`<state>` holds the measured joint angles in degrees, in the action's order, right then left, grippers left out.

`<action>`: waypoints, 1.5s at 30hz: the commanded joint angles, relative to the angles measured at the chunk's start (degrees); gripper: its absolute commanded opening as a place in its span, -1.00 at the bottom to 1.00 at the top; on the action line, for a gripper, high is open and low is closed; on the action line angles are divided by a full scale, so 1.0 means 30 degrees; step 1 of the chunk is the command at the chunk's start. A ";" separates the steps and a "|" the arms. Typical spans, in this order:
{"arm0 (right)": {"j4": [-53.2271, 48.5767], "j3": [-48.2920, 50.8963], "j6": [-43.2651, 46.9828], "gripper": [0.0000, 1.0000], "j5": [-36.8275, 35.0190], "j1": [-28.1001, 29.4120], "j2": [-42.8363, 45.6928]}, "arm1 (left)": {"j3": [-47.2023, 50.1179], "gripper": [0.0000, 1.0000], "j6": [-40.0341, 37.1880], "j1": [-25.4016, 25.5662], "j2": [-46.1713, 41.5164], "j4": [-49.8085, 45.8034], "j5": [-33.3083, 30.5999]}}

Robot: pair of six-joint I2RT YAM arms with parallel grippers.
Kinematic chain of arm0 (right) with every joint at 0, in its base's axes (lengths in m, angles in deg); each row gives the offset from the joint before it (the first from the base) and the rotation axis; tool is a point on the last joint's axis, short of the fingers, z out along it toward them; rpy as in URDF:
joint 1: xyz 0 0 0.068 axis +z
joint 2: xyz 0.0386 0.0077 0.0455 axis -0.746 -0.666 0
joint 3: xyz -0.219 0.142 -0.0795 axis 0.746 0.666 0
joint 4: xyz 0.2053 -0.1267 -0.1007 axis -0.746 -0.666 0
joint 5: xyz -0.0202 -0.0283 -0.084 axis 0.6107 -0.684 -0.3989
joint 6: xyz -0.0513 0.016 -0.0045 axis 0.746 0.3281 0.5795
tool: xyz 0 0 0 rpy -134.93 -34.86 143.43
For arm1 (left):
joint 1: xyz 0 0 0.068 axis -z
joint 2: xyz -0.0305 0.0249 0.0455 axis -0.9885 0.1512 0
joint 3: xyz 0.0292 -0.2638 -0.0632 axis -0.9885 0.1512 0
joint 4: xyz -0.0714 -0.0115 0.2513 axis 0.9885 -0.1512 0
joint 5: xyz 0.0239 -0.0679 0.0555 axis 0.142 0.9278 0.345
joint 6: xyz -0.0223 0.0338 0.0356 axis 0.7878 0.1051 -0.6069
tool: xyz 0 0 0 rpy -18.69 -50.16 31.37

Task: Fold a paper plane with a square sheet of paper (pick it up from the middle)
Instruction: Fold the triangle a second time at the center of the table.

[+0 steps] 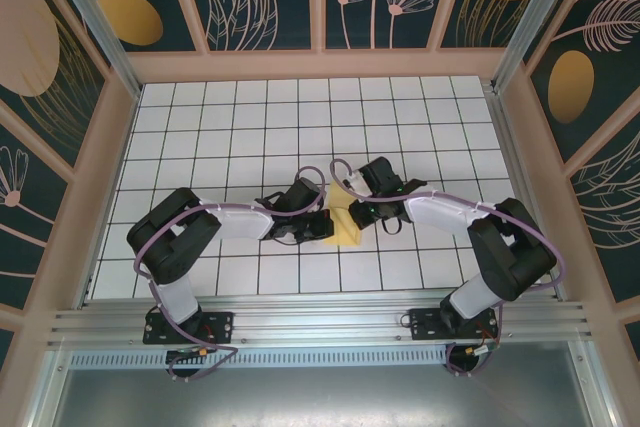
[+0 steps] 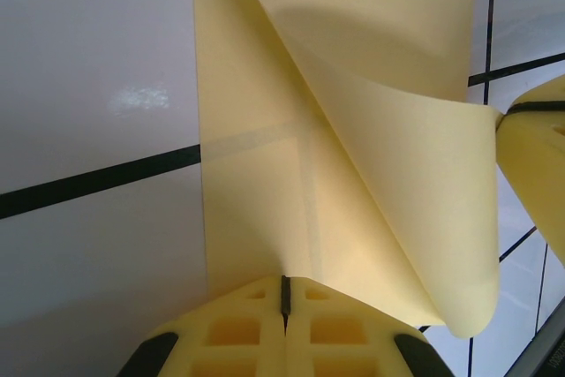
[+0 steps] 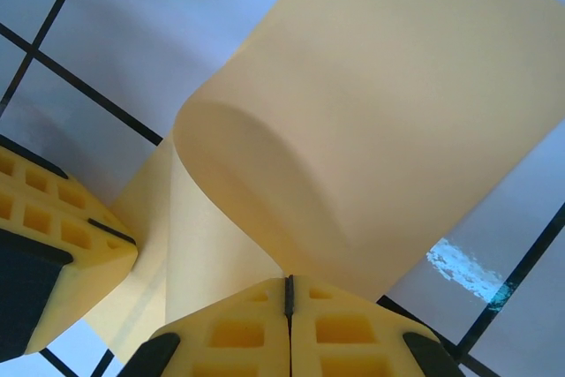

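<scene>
We hold the paper (image 1: 344, 225) on the table (image 1: 200, 117), both the left gripper (image 2: 285, 296) and right gripper (image 3: 288, 290) pinched shut on its edges; we should lay the curled flap flat, edges matched, before creasing.

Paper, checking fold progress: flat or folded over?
Curled over, not creased: the paper arches in a rounded loop, pinched by the left gripper and right gripper.
</scene>
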<state>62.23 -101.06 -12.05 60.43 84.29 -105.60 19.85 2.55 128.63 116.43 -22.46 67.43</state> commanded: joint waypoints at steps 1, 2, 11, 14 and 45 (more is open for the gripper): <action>0.0593 0.0134 0.1429 -0.86 -0.0838 0.0246 -0.0193 | 0.0073 -1.00 -0.0465 0.0085 0.0671 -0.1384 -0.0690; 0.0659 0.0161 0.1621 -0.86 -0.0963 0.0308 -0.0192 | 0.0070 -1.00 -0.0457 0.0080 0.0642 -0.1384 -0.0712; 0.0471 -0.0074 0.2348 -0.86 -0.1247 0.0548 -0.0991 | 0.0044 -1.00 -0.0468 0.0091 0.0572 -0.1215 -0.0676; 0.0494 -0.0016 0.2346 -0.86 -0.1297 0.0550 -0.1123 | 0.0044 -1.00 -0.0469 0.0096 0.0576 -0.1164 -0.0631; -0.0242 0.0065 0.0474 -0.87 -0.1642 0.0520 -0.1137 | -0.0044 -0.99 -0.0557 0.0099 0.0607 -0.1237 -0.0544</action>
<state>63.41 -101.04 -9.17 55.32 85.47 -109.21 19.74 2.11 128.63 116.43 -22.61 67.45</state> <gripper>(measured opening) 0.068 0.043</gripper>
